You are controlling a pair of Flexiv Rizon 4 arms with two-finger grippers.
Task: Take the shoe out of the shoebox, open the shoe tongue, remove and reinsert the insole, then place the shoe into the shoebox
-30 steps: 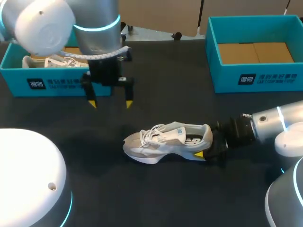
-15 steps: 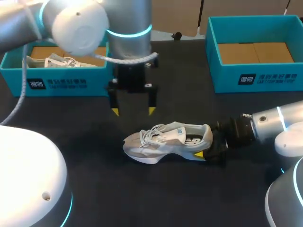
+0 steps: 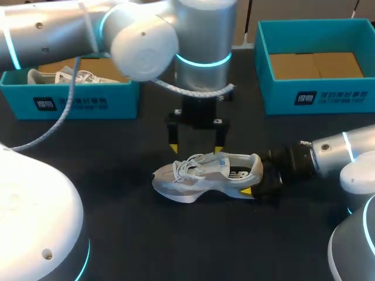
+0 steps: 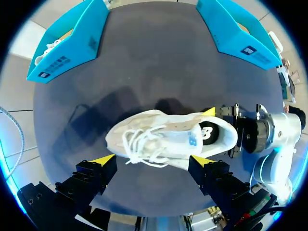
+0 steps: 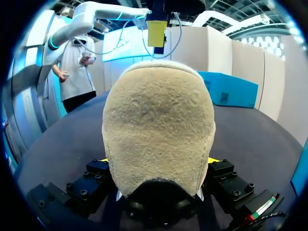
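Dark table [image 3: 117, 175] seen from the head camera: the left shoebox [image 3: 117, 105] holds a second shoe [image 3: 58, 76], the right shoebox [image 3: 275, 96] only cardboard, and each bears a black label with white print. The shoe [image 3: 205, 175] lies mid-table, its long axis across the table, toe to the robot's left and a dark logo patch on the insole inside its opening. The right wrist view shows the right gripper [image 5: 158, 161] clamped on the tan heel. The left wrist view shows the left gripper [image 4: 152, 160] spread wide, straddling the laces.

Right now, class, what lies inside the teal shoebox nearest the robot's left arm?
A white laced sneaker lies inside the teal shoebox, on its brown cardboard floor. The front wall hides the sneaker's lower part, and the left arm covers the box's back edge.
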